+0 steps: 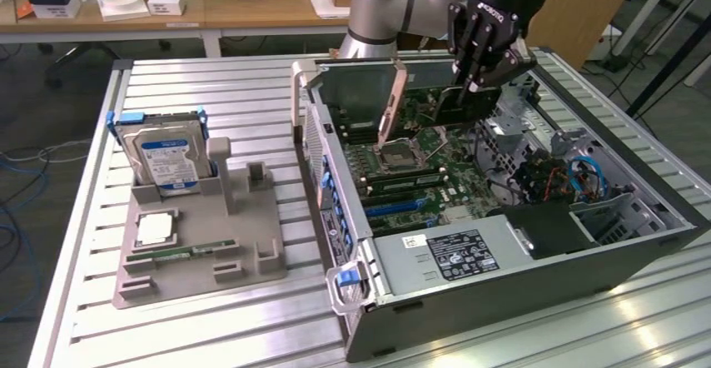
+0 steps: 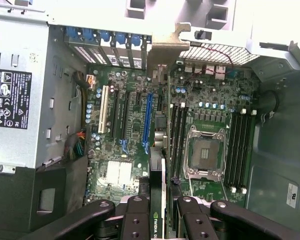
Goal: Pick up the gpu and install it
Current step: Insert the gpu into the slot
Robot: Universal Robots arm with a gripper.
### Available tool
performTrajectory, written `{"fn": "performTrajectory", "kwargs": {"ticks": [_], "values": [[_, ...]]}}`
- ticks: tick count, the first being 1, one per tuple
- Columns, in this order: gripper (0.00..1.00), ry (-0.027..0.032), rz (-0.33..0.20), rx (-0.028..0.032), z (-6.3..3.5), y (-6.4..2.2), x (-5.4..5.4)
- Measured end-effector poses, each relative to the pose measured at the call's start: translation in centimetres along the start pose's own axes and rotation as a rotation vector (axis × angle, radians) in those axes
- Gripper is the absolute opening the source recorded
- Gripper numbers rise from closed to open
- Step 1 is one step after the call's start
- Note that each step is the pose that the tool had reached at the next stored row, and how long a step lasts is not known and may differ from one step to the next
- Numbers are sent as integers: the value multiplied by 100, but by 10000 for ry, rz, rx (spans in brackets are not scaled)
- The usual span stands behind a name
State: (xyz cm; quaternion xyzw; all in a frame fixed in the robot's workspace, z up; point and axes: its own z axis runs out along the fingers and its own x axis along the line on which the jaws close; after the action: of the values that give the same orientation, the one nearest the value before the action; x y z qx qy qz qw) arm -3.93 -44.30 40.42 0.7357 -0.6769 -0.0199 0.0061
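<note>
My gripper (image 1: 472, 83) is shut on the gpu (image 1: 435, 106), a dark card with a long metal bracket at one end. I hold it on edge in the air above the open computer case (image 1: 500, 301), over the motherboard (image 1: 428, 172). In the wrist view the gpu (image 2: 162, 165) appears edge-on between my fingers (image 2: 135, 220), its bracket toward the case's rear slot openings. It hangs between the blue slot (image 2: 148, 122) and the black memory slots beside the processor socket (image 2: 206, 152), clear of the board.
A grey holder (image 1: 258, 247) on the slatted table in the exterior view's left carries an upright hard drive (image 1: 166, 156), a processor chip (image 1: 156, 228) and a green memory stick (image 1: 183, 253). The power supply (image 1: 455, 253) fills the case's near end. Cables (image 1: 584, 176) lie inside.
</note>
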Motion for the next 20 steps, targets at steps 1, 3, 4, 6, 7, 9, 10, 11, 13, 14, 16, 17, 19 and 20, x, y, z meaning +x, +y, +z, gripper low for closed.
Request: {"fn": "performTrajectory", "kwargs": {"ticks": [1, 3, 4, 6, 7, 9, 10, 11, 13, 14, 16, 17, 19, 20], "values": [[26, 0, 0, 0, 0, 0, 0], [26, -1, 0, 0, 1, 0, 0], [26, -1, 0, 0, 1, 0, 0], [26, -2, 0, 1, 1, 0, 0], [26, -3, 0, 1, 3, 0, 0], [26, -4, 0, 2, 10, -1, 0], [26, -2, 0, 0, 14, 0, 0], [26, -2, 0, 1, 20, -1, 0], [26, -2, 0, 0, 31, -1, 0], [26, -2, 0, 0, 37, -1, 1], [26, -2, 0, 0, 48, -2, 1], [26, -2, 0, 1, 54, -2, 1], [26, -1, -1, 0, 66, -3, 1], [26, -2, -1, 1, 73, -3, 1]]}}
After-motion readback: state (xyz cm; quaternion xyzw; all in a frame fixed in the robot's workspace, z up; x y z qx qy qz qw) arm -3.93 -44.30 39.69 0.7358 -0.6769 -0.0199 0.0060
